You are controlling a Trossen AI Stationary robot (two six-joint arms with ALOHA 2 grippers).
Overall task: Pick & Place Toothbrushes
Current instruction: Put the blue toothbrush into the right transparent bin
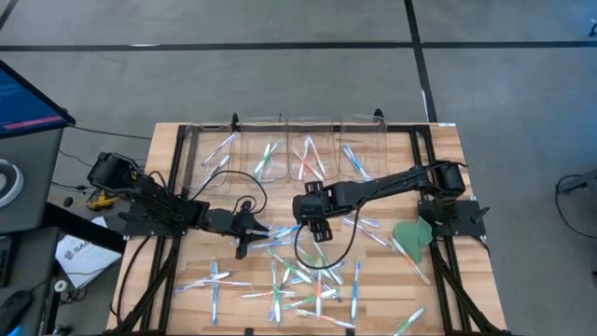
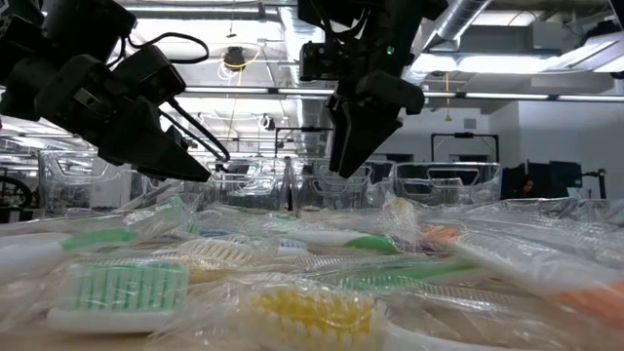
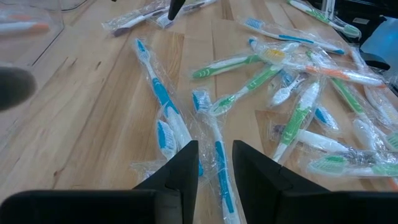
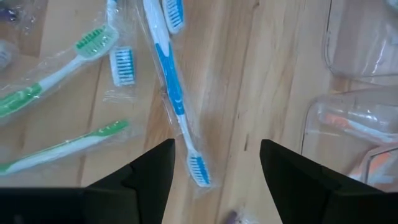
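On a slatted wooden table (image 1: pixel 168 163), dozens of plastic-wrapped toothbrushes (image 1: pixel 298 280) lie scattered across the near half, with white handles and blue, green or orange accents. Along the far edge stand 4 clear plastic bins (image 1: pixel 289 145) in a row, each already holding a few toothbrushes. The left gripper (image 1: pixel 244 245) is low near the middle of the table at the left edge of the pile; in its wrist view its 2 dark fingers (image 3: pixel 186 165) stand a narrow gap apart, with a blue-handled toothbrush (image 3: pixel 219 158) on the table in line with that gap, and whether they pinch its wrapper cannot be made out. The right gripper (image 1: pixel 317 229) hangs above the table just right of the left one, between the bins and the pile, its fingers (image 4: pixel 149 168) spread wide and empty over a blue-and-white toothbrush (image 4: pixel 174 93) lying on the bare wood below. A flat green leaf-shaped piece (image 1: pixel 410 235) sits at the right side of the table, close to the right arm's base.
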